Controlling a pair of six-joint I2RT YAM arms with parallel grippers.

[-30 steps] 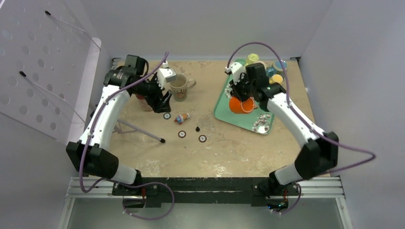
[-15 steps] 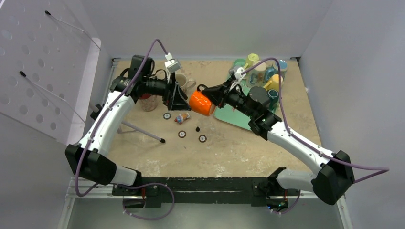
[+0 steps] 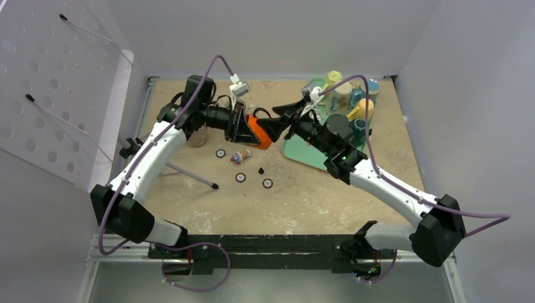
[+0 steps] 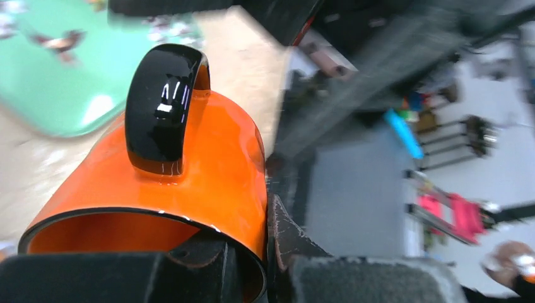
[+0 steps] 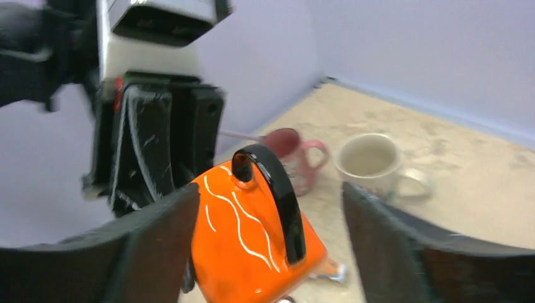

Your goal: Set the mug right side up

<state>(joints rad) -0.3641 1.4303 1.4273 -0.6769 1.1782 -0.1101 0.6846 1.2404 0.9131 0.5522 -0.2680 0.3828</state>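
Orange mug (image 3: pixel 257 131) hangs in the air above the tabletop (image 3: pixel 315 196), caught between the two claws. It lies nearly on its side with its long axis running from one claw to the other. Its mouth faces the left claw (image 3: pixel 243 127) and its base faces the right claw (image 3: pixel 274 121), and the black handle (image 4: pixel 163 107) is uppermost. The left claw is clamped on the rim, one finger inside the mouth and one against the outer wall. The right claw stands partly spread, its fingers (image 5: pixel 158 246) flanking the mug's sides and apparently clear of it. The left arm therefore seems to carry the mug alone. Righting it probably depends on that wrist swinging the mouth upward once the right claw backs off past the base.
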